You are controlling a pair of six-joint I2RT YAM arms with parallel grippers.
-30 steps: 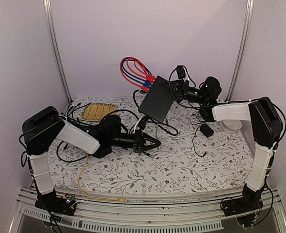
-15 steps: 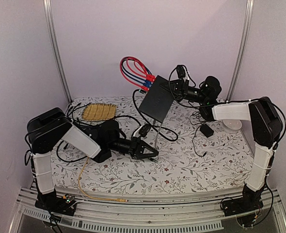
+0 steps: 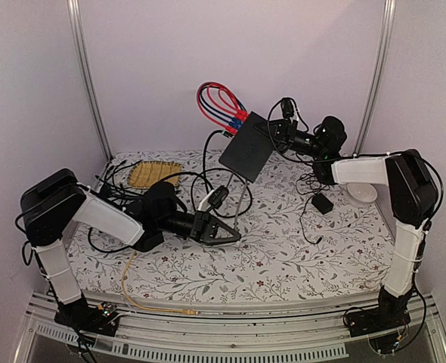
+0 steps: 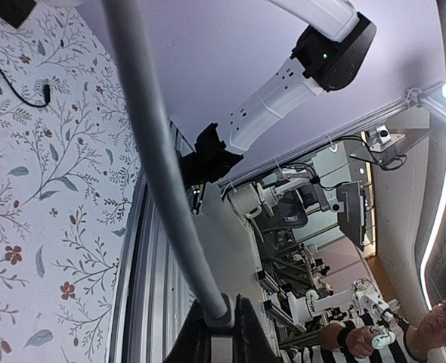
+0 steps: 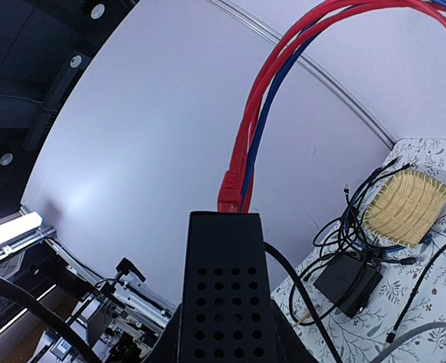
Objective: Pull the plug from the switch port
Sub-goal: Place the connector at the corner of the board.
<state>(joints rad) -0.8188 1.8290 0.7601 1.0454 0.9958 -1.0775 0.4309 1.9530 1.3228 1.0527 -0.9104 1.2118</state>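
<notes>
aloft — red plugs (image 3: 236, 120) in switch (image 3: 247, 149)

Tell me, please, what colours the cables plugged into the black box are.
Red and blue cables; the right wrist view shows them best.

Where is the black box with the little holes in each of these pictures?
Top external: the black box is in the upper middle, tilted up in the air.
Left wrist: not in it; the grey cable fills the middle instead.
Right wrist: bottom middle, holed side facing the camera.
Shared landmark: the flowery table cover.
</notes>
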